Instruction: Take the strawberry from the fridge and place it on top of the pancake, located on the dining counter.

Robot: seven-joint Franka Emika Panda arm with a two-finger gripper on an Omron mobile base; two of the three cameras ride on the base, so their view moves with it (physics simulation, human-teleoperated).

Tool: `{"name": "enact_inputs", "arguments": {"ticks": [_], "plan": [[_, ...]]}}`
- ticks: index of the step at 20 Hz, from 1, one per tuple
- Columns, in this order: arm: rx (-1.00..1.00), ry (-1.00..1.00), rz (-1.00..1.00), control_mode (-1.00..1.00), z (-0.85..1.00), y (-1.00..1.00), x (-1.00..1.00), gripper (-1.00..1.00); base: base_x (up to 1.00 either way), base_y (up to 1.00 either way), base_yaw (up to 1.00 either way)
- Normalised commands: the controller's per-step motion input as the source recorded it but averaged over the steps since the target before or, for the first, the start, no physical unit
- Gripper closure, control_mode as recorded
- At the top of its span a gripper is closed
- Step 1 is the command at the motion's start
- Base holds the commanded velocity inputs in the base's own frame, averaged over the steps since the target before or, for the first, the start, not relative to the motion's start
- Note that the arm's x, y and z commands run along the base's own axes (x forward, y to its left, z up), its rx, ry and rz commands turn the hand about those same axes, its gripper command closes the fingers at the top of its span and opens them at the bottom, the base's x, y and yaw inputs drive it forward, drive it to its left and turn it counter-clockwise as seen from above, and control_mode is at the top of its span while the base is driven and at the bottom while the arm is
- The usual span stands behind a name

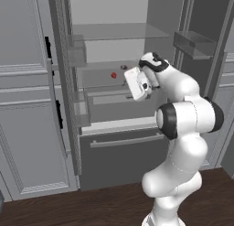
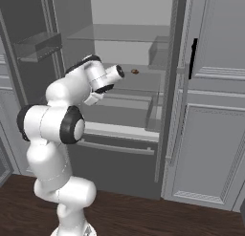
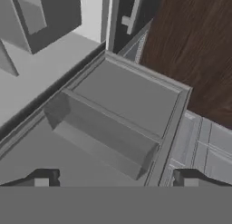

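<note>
Tool [image 3: 113,180]: my tips stand wide apart, nothing between them.
Strawberry [image 1: 114,75]: on the fridge [image 1: 119,142] shelf, seemingly beyond and left of my tool.

Two base views looked from behind-left and behind-right at the open fridge [image 1: 119,83], hand view looked closely down on its door bin [image 3: 108,123].

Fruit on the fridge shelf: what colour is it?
Red; the fruit shows best in the left base view.

Strawberry [image 1: 114,75] on fridge [image 1: 119,152] shelf
</note>
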Motion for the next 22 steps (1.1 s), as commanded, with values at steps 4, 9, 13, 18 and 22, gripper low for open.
{"name": "enact_inputs", "arguments": {"ticks": [4, 9, 13, 18, 22], "plan": [[-0.78, -0.26, 0.36, -1.00, -0.36, -0.54, 0.00, -1.00, 0.00, 0.00, 0.00], [-0.79, -0.21, 0.43, -1.00, -0.19, -0.49, -0.01, -1.00, 0.00, 0.00, 0.00], [-0.64, -0.18, 0.50, -1.00, 0.00, -0.36, -0.33, -1.00, 0.00, 0.00, 0.00], [-0.24, -0.09, 0.31, -1.00, 0.15, -0.19, -0.69, -1.00, 0.00, 0.00, 0.00], [0.02, -0.03, 0.20, -1.00, 0.02, 0.00, -0.93, -1.00, 0.00, 0.00, 0.00]]}}
